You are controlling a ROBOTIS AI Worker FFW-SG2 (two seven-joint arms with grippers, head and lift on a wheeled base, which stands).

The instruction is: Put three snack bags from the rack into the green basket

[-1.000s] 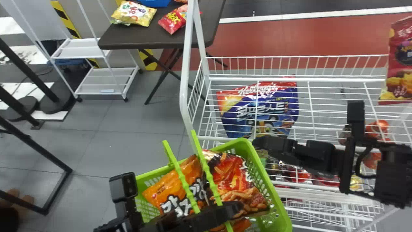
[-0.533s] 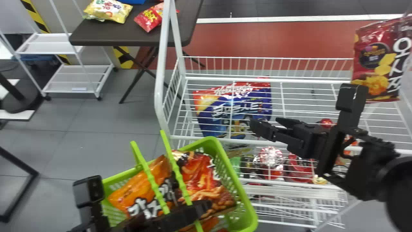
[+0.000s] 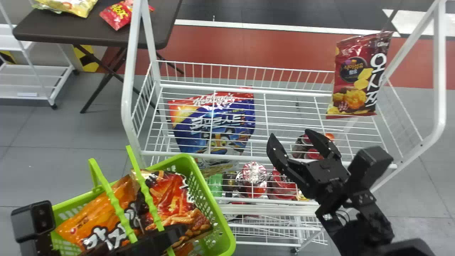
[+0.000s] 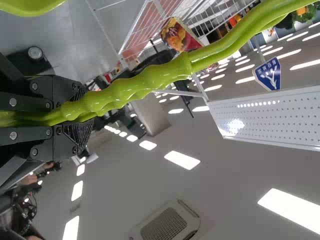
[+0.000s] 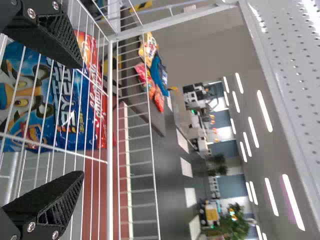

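The green basket (image 3: pixel 201 177) is at the lower left, beside the rack (image 3: pixel 284 93). Inside it lie an orange snack bag (image 3: pixel 94 217) and a red one (image 3: pixel 170 199). My left gripper (image 3: pixel 170 234) is shut on the basket's handle; the left wrist view shows the green handle (image 4: pixel 165 75) between the fingers of this gripper (image 4: pixel 82 117). Over the rack's front rail my right gripper (image 3: pixel 290 135) stands open and holds nothing. A dark red snack bag (image 3: pixel 355 76) hangs upright at the rack's right, beyond that gripper. Wires lie between the right gripper (image 5: pixel 80 120) and a blue bag (image 5: pixel 65 100).
White uprights rise at both ends of the rack, the right one (image 3: pixel 440 71) close to the hanging bag. Red-lidded containers (image 3: pixel 254 174) sit on a lower shelf. A dark table (image 3: pixel 81 33) with snack bags stands behind, at the left.
The head view has swung right, so basket and rack sit farther left in it. My right gripper has turned from pointing left to pointing up toward the back, its fingers now showing clearly apart.
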